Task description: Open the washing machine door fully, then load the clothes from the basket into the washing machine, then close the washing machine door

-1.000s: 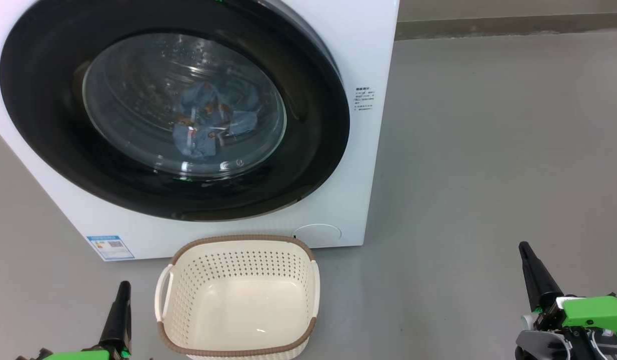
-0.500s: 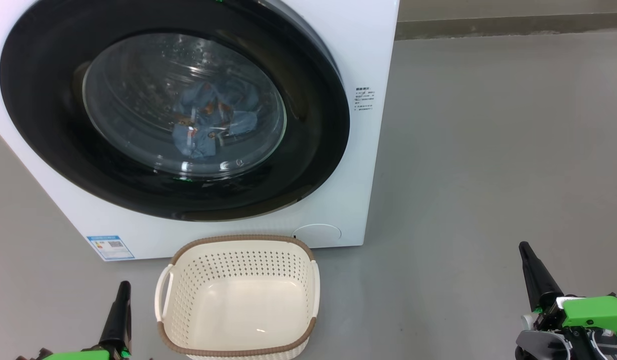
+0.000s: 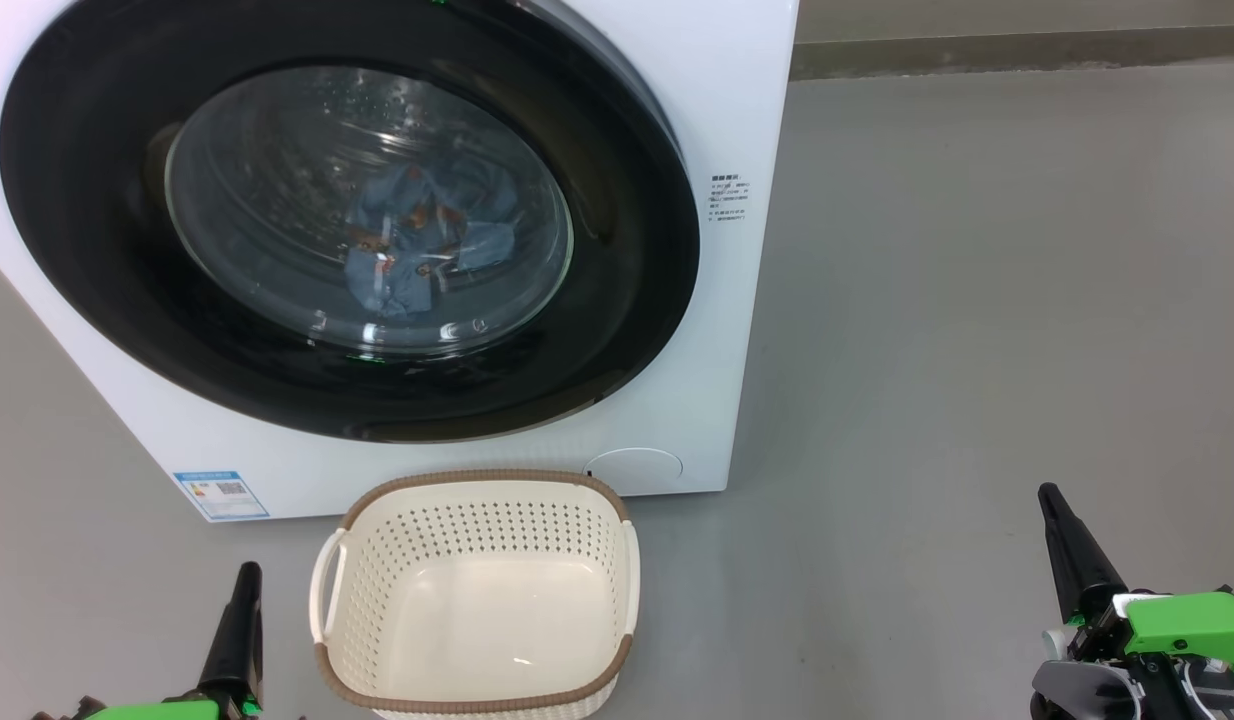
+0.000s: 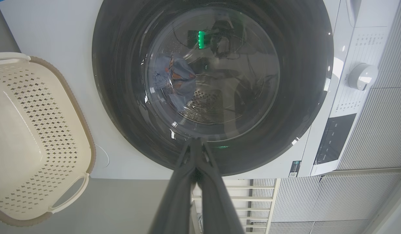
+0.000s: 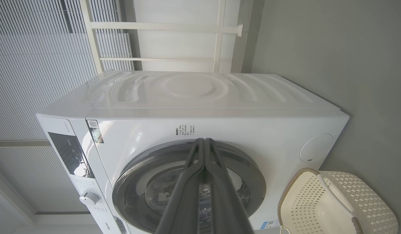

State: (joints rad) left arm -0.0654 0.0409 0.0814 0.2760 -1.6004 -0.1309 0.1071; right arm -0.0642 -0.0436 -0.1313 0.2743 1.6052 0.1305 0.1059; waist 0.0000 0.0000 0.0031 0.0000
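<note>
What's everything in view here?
White box-shaped washing machine: one, white, on the grey floor.
Round door, glossy black ring around clear glass: one, black, machine's front, shut.
Light blue garment with orange prints: one, blue, behind the door glass.
Cream perforated plastic basket with brown rim: one, cream, floor before the machine, empty.
Small blue label sticker: one, blue, machine's lower front corner.
Left arm's long fingers: two, dark, pressed together, head view's lower left.
Right arm's long fingers: two, dark, pressed together, lower right.

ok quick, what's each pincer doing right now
Left pincer: closed, holding nothing.
Right pincer: closed, holding nothing.
</note>
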